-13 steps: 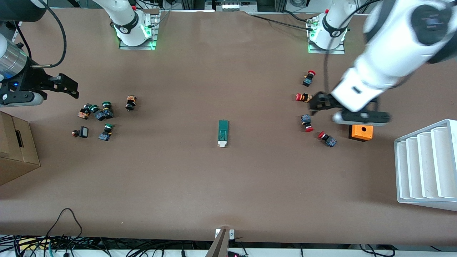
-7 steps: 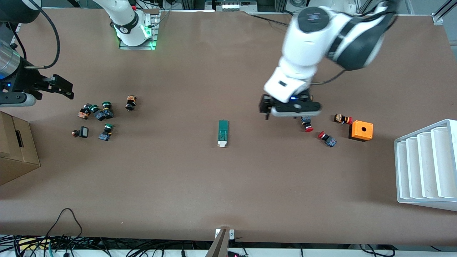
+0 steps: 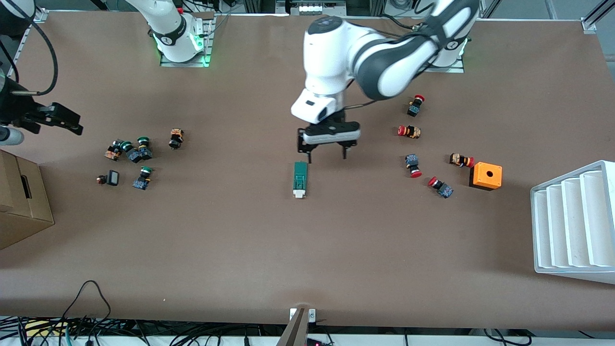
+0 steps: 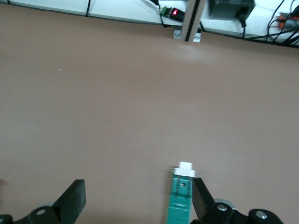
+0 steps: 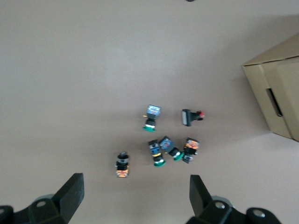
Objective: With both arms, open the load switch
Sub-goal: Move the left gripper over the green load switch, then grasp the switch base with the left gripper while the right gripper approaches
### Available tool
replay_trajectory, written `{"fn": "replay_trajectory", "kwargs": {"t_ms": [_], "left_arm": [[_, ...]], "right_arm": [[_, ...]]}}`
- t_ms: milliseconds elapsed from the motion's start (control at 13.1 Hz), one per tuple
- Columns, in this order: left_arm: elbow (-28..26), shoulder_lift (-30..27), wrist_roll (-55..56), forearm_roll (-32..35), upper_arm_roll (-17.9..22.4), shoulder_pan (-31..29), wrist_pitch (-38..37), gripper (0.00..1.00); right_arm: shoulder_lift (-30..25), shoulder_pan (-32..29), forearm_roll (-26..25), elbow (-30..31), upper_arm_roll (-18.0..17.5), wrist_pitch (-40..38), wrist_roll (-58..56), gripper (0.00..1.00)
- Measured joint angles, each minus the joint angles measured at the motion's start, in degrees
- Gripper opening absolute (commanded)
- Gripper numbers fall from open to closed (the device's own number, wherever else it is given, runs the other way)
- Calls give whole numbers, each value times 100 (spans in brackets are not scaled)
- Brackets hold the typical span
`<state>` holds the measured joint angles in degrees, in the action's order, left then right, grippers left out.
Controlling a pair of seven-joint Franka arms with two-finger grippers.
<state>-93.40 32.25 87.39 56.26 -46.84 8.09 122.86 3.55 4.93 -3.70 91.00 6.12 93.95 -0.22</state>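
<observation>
The load switch [image 3: 300, 179] lies mid-table, untouched. The left gripper [image 3: 326, 154] hovers high above its green end, jaws wide and empty, apparently lining up. The right gripper [image 3: 57, 117], open and empty, waits near the green-capped push buttons [image 3: 134, 151].

Matt brown table [image 3: 240, 240], glossy white arm casing [image 3: 336, 48], cardboard box [image 3: 19, 202]

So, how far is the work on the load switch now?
Nothing is done yet: the load switch lies flat and untouched at mid-table. In hand: the left hand, open, hangs high above its green end. The right hand, open and empty, waits near the green-capped buttons. Gripping and opening are left.
</observation>
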Motion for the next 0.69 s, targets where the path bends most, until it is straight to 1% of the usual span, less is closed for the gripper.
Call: {"fn": "replay_trajectory", "kwargs": {"t_ms": [153,305,534,687], "left_arm": [[-49,318,928,956,-8,299,16,100],[-155,629,1786,1831,-11,533,21,100],[-309,1040,2746,2970,-9,760,23,100],[-448,1250,3256,3696,0,826,17,100]], "right_arm": [[93,2,-205,1,-29,-5,-3,100],[163,8,-228,2,-78,-63,-3,99],[290,55,-217,-17,-115,-127,-35,99],[586,91,-8,-258,-158,-127,-31,99]]}}
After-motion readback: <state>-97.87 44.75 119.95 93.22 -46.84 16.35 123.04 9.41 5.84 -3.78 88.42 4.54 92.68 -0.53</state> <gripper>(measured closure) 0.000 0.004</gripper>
